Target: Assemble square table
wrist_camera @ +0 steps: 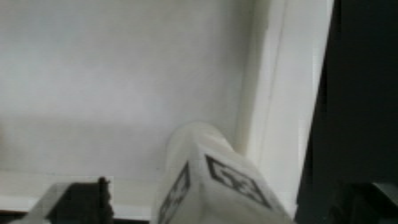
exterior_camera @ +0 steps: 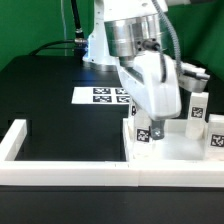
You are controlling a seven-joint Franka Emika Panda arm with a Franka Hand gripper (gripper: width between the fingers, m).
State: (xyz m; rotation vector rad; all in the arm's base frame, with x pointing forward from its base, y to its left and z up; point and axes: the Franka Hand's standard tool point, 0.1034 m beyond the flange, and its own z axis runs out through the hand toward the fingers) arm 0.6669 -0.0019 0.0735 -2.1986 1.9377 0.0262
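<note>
The big black desk holds everything. A long white border wall runs along its front edge. The marker board lies flat farther back.

The square table top lies flat on the desk at the exterior view's right, tucked into the corner of the wall. It is a wide white slab with a raised rim. It looks hard and stiff, and I think it is light because it is plastic. It also looks smooth, so it may slide on the desk when pushed. The best place to grab it would be the rim, because the flat middle gives nothing to pinch.

Small white leg blocks stand on or just by the slab. One leg is right under the arm, and two more legs stand behind it. Each has a black-and-white tag. They look small, hard and light, so they could tip over easily. A leg should be pinched across its two flat sides, near the middle.

The pincer hangs just over the near leg. In the wrist view, the two fingertips I can see stand apart from the leg, with a gap on each side. So the pincer looks wide open and holds nothing.
</note>
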